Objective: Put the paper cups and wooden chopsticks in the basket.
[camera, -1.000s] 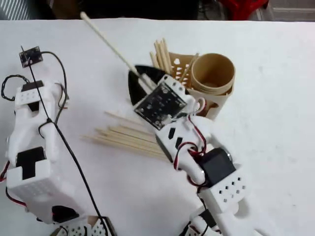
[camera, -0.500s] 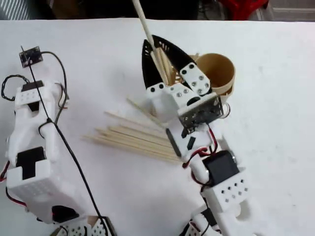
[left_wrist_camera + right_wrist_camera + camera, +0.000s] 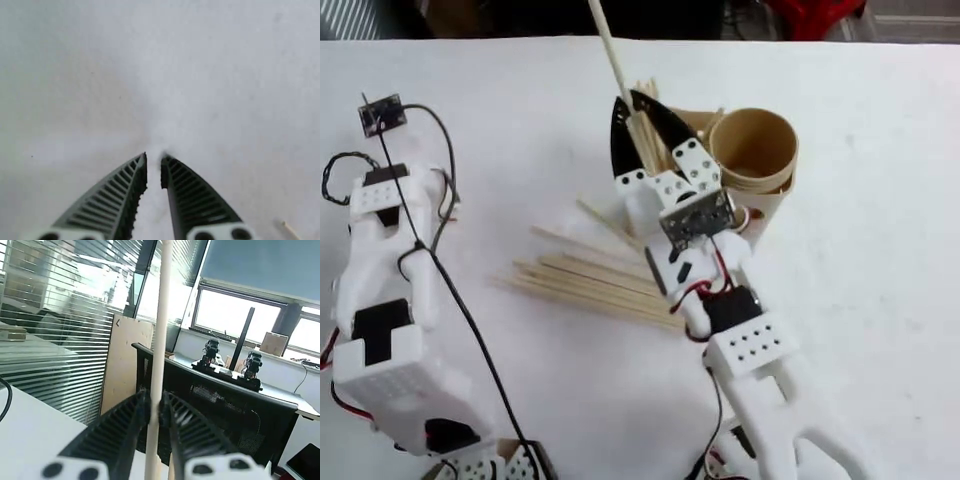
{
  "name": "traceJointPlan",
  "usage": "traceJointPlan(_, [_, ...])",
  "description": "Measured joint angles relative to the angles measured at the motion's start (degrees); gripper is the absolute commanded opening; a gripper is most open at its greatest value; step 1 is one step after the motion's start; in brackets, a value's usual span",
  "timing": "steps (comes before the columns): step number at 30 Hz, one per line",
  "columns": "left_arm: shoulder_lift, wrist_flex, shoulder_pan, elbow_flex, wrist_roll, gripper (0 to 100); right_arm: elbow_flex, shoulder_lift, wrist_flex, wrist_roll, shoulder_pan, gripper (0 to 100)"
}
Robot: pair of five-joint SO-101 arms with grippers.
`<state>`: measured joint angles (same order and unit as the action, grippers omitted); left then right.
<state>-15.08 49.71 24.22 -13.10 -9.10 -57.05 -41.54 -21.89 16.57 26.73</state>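
Note:
My right gripper [image 3: 636,128] is shut on one wooden chopstick [image 3: 605,40], held steeply with its long end pointing away from the table's front. In the right wrist view the chopstick [image 3: 160,340] runs up between the closed fingers of the right gripper [image 3: 155,407]. The gripper hangs just left of the tan basket [image 3: 682,122], which holds stacked paper cups [image 3: 753,148] and several chopsticks [image 3: 650,100]. A loose pile of chopsticks [image 3: 585,280] lies on the white table left of the right arm. My left gripper [image 3: 154,161] is shut and empty over bare table.
The left arm [image 3: 385,280] rests along the table's left side with its black cable [image 3: 460,300] trailing beside it. A small circuit board [image 3: 382,113] lies at the far left. A chopstick tip [image 3: 287,229] shows beside the left gripper.
The right gripper swung the held chopstick from slanting far left to nearly upright and turned toward the basket. The left arm stayed still.

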Motion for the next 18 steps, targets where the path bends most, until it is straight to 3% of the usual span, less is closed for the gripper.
traceJointPlan(18, [0.0,0.0,0.0,0.0,0.0,7,-9.1,1.1,-7.6,-0.1,-3.3,1.7])
